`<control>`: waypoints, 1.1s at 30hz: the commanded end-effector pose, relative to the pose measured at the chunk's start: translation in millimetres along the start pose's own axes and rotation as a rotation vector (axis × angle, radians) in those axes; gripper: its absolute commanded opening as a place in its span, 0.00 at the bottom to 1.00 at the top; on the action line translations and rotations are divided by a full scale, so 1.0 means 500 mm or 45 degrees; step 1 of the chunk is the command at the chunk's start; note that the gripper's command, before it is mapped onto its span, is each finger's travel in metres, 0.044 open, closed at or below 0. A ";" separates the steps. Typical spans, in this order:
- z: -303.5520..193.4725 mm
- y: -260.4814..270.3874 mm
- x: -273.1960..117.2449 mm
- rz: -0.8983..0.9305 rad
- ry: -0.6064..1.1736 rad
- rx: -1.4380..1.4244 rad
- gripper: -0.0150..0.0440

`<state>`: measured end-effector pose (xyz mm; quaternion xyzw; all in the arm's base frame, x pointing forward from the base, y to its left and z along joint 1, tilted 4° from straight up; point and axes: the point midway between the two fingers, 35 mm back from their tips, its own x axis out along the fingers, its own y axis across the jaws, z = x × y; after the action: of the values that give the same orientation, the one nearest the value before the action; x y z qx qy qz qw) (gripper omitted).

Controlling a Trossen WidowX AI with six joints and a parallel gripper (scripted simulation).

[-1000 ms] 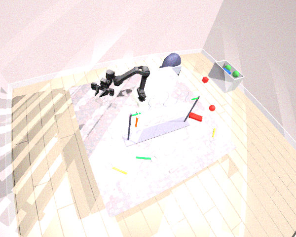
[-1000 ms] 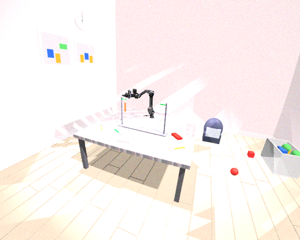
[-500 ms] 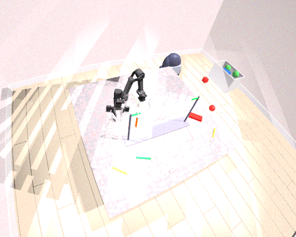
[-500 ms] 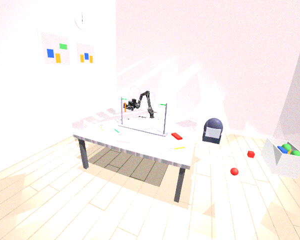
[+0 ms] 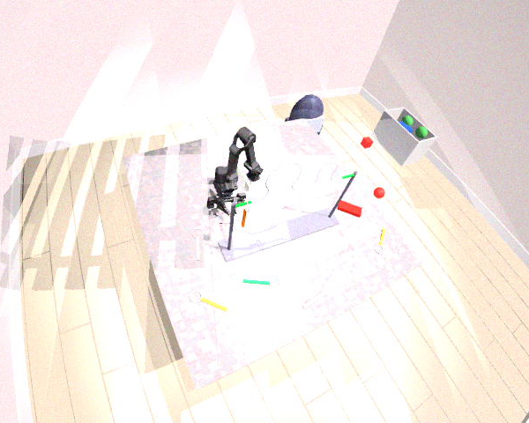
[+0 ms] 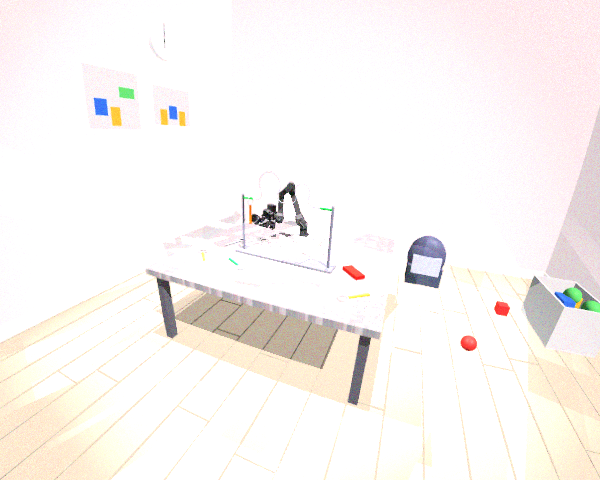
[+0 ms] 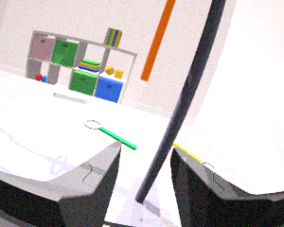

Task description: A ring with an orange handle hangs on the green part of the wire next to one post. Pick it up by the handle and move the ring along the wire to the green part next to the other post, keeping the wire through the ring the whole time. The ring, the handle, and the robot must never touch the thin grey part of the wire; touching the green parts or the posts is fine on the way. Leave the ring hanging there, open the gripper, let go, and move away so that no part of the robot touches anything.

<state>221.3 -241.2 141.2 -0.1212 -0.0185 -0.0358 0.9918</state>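
Note:
The orange handle [image 5: 243, 218] [image 6: 250, 214] [image 7: 157, 43] hangs below the green wire part [image 5: 242, 204] [image 6: 247, 197] beside the left post [image 5: 231, 232] [image 6: 243, 227] [image 7: 186, 90]. Its ring is too faint to make out. My gripper [image 5: 226, 210] [image 7: 146, 150] is partly open and empty, low behind the left post. In the wrist view the post crosses the gap between the fingers, beyond them, and the handle is higher up, left of the post. The other green part [image 5: 348, 175] [image 6: 325, 209] is at the right post [image 5: 342, 196] [image 6: 331, 237]. The grey wire is very faint.
A red block [image 5: 349, 208] [image 6: 353, 272] lies by the right post. A green-handled loop [image 5: 257, 282] [image 6: 233, 261] [image 7: 118, 138] and yellow-handled loops [image 5: 213, 304] [image 5: 382, 237] lie on the table. The arm's elbow rises behind the wire.

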 end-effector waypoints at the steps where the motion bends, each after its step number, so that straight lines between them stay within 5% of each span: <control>1: 0.008 0.004 0.015 0.013 -0.003 0.030 0.53; 10: 0.096 -0.005 0.097 0.003 -0.018 0.217 0.53; 33: 0.100 -0.005 0.137 0.002 -0.022 0.221 0.53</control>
<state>281.1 -234.9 195.7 -0.0403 -0.0320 -0.0317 0.9982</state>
